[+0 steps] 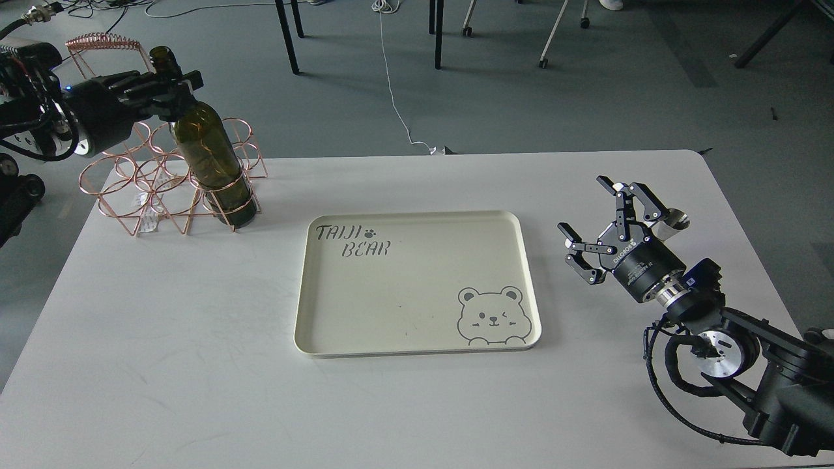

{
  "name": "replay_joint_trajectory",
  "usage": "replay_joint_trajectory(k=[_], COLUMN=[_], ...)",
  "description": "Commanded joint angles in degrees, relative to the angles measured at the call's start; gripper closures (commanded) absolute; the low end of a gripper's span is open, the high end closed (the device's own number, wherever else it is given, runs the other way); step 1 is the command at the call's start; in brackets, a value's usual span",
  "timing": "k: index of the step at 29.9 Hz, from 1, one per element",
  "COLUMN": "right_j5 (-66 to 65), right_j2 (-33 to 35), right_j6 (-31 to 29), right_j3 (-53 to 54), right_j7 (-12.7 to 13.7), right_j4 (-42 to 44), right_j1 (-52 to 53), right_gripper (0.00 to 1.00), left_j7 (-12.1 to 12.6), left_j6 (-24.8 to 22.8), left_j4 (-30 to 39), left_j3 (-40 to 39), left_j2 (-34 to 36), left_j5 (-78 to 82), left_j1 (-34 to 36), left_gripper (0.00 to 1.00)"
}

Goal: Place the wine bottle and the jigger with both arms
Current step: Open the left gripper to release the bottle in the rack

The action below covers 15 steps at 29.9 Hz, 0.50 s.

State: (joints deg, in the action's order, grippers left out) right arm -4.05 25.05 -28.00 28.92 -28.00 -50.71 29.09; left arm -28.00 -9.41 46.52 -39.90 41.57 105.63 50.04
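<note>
The wine bottle (208,153) is dark olive-green and stands tilted in a ring of a copper wire rack (140,189) at the table's back left. My left gripper (171,86) comes in from the left and is closed around the bottle's neck just below the mouth. My right gripper (584,206) is open and empty above the table's right side. The jigger (674,222) is shiny silver and only partly shows behind the right gripper's upper finger (642,198); the gripper is beside it, not around it.
A cream tray (417,348) with a bear drawing and "TAIJI BEAR" lettering lies in the middle of the white table (163,365). Chair and table legs and a white cable stand on the floor beyond the far edge.
</note>
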Motion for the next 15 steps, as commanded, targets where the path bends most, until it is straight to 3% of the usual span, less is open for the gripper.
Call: replay_joint_trajectory(k=[1,2,3,7,12,14,15], right_j5=[0.0,0.0,0.0,0.0,0.0,0.0,0.0], right_j2=[0.0,0.0,0.0,0.0,0.0,0.0,0.0], right_j6=[0.0,0.0,0.0,0.0,0.0,0.0,0.0], right_j3=[0.0,0.0,0.0,0.0,0.0,0.0,0.0], right_j7=[0.0,0.0,0.0,0.0,0.0,0.0,0.0], right_j4=[-0.1,0.0,0.0,0.0,-0.1,-0.1,0.0], right_j1=[0.0,0.0,0.0,0.0,0.0,0.0,0.0], right_gripper=[0.01,0.01,0.01,0.01,0.01,0.01,0.01], left_j7=[0.0,0.0,0.0,0.0,0.0,0.0,0.0], left_j6=[0.0,0.0,0.0,0.0,0.1,0.1,0.1], left_j4=[0.0,0.0,0.0,0.0,0.0,0.0,0.0], left_j3=[0.0,0.0,0.0,0.1,0.0,-0.1,0.0], left_j2=[0.0,-0.1,0.0,0.1,-0.2,-0.3,-0.3], left_j5=[0.0,0.0,0.0,0.0,-0.2,-0.3,-0.3], left_j1=[-0.1,-0.1,-0.2,-0.1,0.0,0.0,0.0], left_gripper=[0.53,0.41,0.35,0.22,0.13,0.14,0.2])
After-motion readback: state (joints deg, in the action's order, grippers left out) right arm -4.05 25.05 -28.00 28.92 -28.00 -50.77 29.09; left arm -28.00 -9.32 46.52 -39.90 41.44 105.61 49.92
